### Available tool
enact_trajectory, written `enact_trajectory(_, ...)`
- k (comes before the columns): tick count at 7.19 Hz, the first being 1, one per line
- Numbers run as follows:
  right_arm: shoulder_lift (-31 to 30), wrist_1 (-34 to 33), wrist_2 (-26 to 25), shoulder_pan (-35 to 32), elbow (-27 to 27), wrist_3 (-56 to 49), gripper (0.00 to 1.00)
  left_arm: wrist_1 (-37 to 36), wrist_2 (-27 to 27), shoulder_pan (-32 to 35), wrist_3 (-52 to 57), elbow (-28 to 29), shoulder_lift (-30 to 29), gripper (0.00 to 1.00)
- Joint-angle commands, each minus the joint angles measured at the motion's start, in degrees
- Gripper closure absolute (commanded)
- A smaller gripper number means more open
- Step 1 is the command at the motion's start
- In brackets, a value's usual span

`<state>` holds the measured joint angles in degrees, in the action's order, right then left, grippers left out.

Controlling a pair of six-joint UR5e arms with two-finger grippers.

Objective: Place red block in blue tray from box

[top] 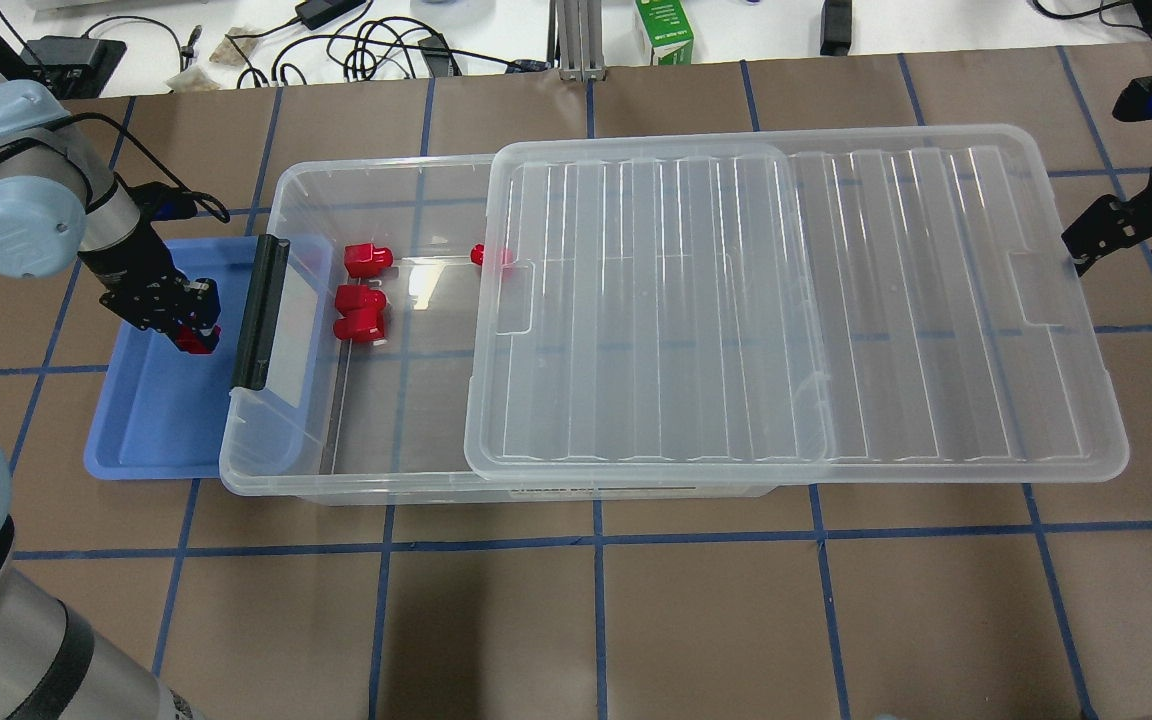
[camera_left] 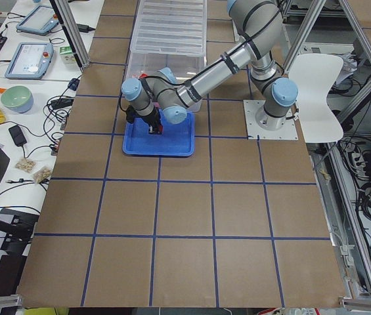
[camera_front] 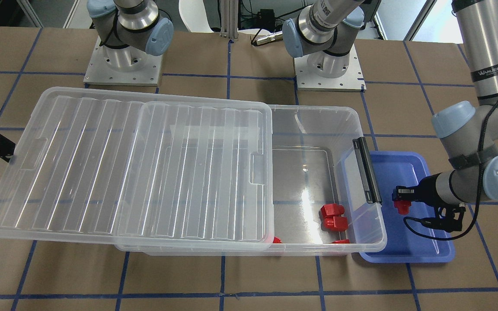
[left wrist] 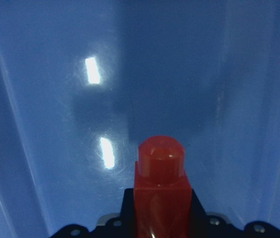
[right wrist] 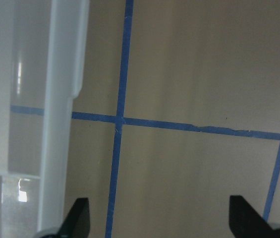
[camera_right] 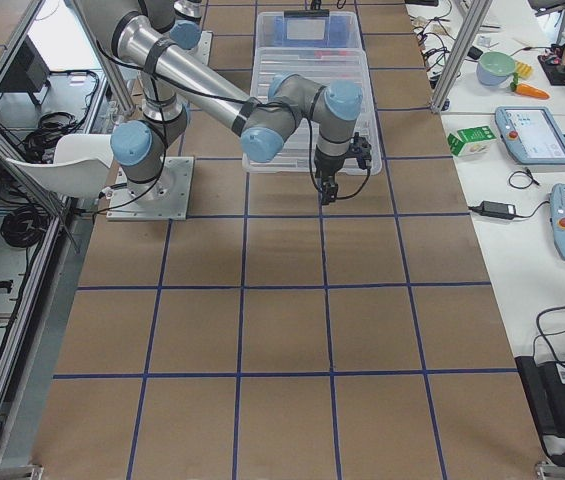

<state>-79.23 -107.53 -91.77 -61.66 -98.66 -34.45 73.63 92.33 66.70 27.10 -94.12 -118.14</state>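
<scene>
My left gripper (top: pixel 191 330) is shut on a red block (top: pixel 198 342) and holds it just above the floor of the blue tray (top: pixel 151 420). The left wrist view shows the block (left wrist: pixel 160 188) between the jaws, stub end pointing at the tray floor (left wrist: pixel 189 74). The same gripper (camera_front: pixel 400 203) and tray (camera_front: pixel 422 246) show in the front view. The clear box (top: pixel 286 440) lies beside the tray, its lid (top: pixel 796 300) slid aside. Several more red blocks (top: pixel 361 310) lie in its open end. My right gripper (top: pixel 1096 250) is open, empty, beside the lid's far end.
The box's black latch bar (top: pixel 261 312) stands between the tray and the blocks inside. Brown paper with blue tape lines (top: pixel 596 540) covers the table. Cables and a green carton (top: pixel 664 30) lie beyond the back edge.
</scene>
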Motion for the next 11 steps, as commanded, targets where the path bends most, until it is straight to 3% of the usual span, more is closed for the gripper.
enact_trajectory(1,-0.14,0.04,0.54,-1.18,-0.31,1.74,0.0,-2.76,0.04,0.01,0.06,-1.5,-0.86,1.0)
enact_trajectory(2,-0.14,-0.05,0.54,-3.45,-0.31,5.41,0.0,-4.0,0.13,0.01,-0.12,-1.51,-1.47,0.99)
enact_trajectory(3,-0.05,-0.22,0.54,-5.99,-0.31,8.32,0.0,-4.02,0.13,0.01,-0.12,-1.33,-1.65,0.79)
enact_trajectory(4,-0.14,-0.05,0.54,-7.93,-0.31,11.3,0.0,-4.02,0.13,0.01,-0.12,-1.25,-1.74,0.74)
enact_trajectory(5,-0.14,-0.05,0.54,-10.74,-0.31,15.95,0.0,-3.93,0.13,0.36,-0.73,-1.33,-2.18,0.56)
enact_trajectory(6,-0.05,-0.31,0.63,-13.9,-0.22,19.56,0.0,-4.02,0.04,0.1,-0.3,-1.25,-2.27,0.05)
enact_trajectory(7,0.04,-0.57,0.63,-16.11,-0.22,21.68,0.0,-4.02,0.21,0.1,-0.56,-0.98,-2.27,0.0)
enact_trajectory(11,0.39,-1.54,0.72,-22.09,-0.22,24.95,0.0,-2.79,1.09,0.71,-0.56,0.07,1.23,0.0)
